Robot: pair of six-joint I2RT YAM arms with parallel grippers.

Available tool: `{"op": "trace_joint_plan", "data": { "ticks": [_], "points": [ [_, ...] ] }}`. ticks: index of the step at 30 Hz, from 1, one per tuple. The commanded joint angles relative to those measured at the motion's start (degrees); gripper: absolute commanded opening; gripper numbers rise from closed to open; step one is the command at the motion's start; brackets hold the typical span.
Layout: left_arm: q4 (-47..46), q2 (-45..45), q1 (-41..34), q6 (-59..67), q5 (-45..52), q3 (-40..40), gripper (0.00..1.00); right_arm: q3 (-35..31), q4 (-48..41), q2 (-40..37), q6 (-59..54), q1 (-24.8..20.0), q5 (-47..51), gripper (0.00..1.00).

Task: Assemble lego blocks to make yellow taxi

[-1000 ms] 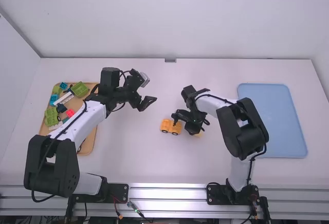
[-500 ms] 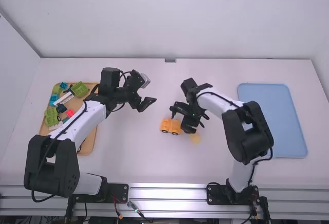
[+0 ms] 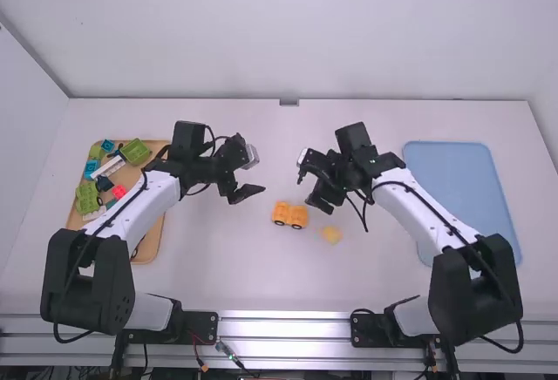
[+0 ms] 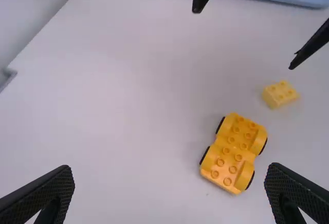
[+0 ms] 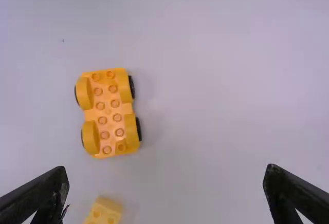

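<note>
Just below the frame's centre, the yellow car (image 3: 289, 215) is standing on the bench (image 3: 218, 267), a yellow block (image 3: 331, 234) lying near its lower right. Higher up, the left gripper (image 3: 248, 193) and right gripper (image 3: 308, 193) are hovering, their jaws standing released, apart.

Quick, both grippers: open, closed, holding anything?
Left gripper: open, empty, over bare table.
Right gripper: open, empty, with the yellow block and orange car base lying on the table.

Room lies left of the car base (image 3: 289, 215); a block (image 3: 331, 234) obstructs right.
</note>
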Motion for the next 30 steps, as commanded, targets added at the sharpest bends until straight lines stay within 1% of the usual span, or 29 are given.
{"op": "trace_joint_plan", "data": {
  "ticks": [1,5,9,12,14,15,21,22,23,30],
  "points": [
    [-0.24,2.51,0.22,8.79,7.45,0.72,0.99,-3.69,2.6,-2.23,0.39,-0.33,-4.5,0.99],
    [0.39,8.96,0.22,15.76,15.39,0.72,0.99,-7.43,9.18,-4.17,2.47,0.44,-6.32,0.99],
    [5.14,15.65,-0.07,16.24,20.48,0.74,0.99,-8.28,11.47,-4.15,4.72,2.32,-5.6,0.99],
    [9.51,19.58,-1.11,16.15,21.7,0.74,0.99,-9.2,13.07,-4.15,8.28,3.32,-4.26,0.99],
    [11.58,21.35,-1.79,15.98,20.98,0.74,0.99,-12.15,17.22,-4.15,11.04,3.58,-3.41,0.99],
    [11.74,21.44,-1.79,15.98,20.96,0.74,0.99,-12.68,17.92,-4.15,11.26,3.58,-3.52,0.99],
    [12.98,21.68,-1.7,15.98,20.9,0.74,0.99,-25.66,35.82,-4.81,16.83,3.58,-4.09,0.99],
    [12.98,21.68,-1.7,15.98,20.85,0.74,0.99,-27.08,37.29,-5.44,16.96,3.61,-4.07,0.99],
    [12.98,21.68,-1.7,15.98,20.83,0.74,0.99,-27.56,37.62,-5.75,16.94,3.61,-4.07,0.99],
    [12.76,21.68,-1.75,14.51,17.7,0.74,0.99,-36.15,39.15,-15.98,18.29,3.3,-3.41,0.99]
  ]
}}
